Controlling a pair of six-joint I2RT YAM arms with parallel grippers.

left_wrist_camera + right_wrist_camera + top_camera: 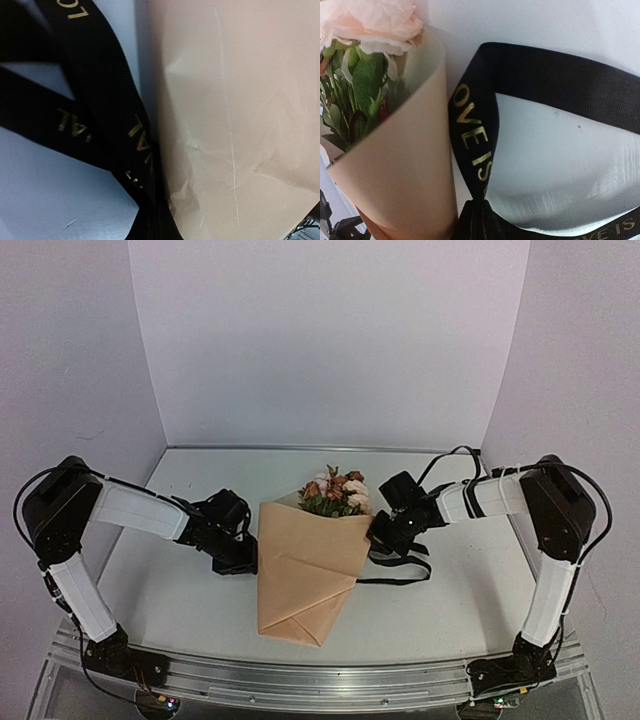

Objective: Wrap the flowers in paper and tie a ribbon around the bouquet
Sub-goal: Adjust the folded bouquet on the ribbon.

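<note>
Top external view: the bouquet (305, 575) lies flat in the middle of a white table (450, 610). Its narrow folded tip points toward the arm bases and its wide mouth toward the back wall. The left arm rises from its base, bends at the elbow and reaches inward and low. The left gripper (245, 562) sits against the cone's left edge. The right arm mirrors this pose, forearm stretched inward, with the right gripper (378, 535) just beside the cone's upper right edge. Both grippers are clenched. The flowers (337, 492), pink, cream and rust with green leaves, spill from the wide end. The paper (300, 540) is matte tan kraft, folded into crisp overlapping flaps. A black ribbon (400, 570) loops flat on the table to the right of the cone, below the right gripper.

Left wrist view: two bands of woven ribbon with gold lettering narrow together toward the bottom edge. The left gripper's fingertips are visible there, pinching the ribbon. Smooth paper with fine creases fills the right side.

Right wrist view: the ribbon gathers into a tight pinch at bottom centre, held in the right gripper. A soft pink bloom sits in the cone's curved mouth.
</note>
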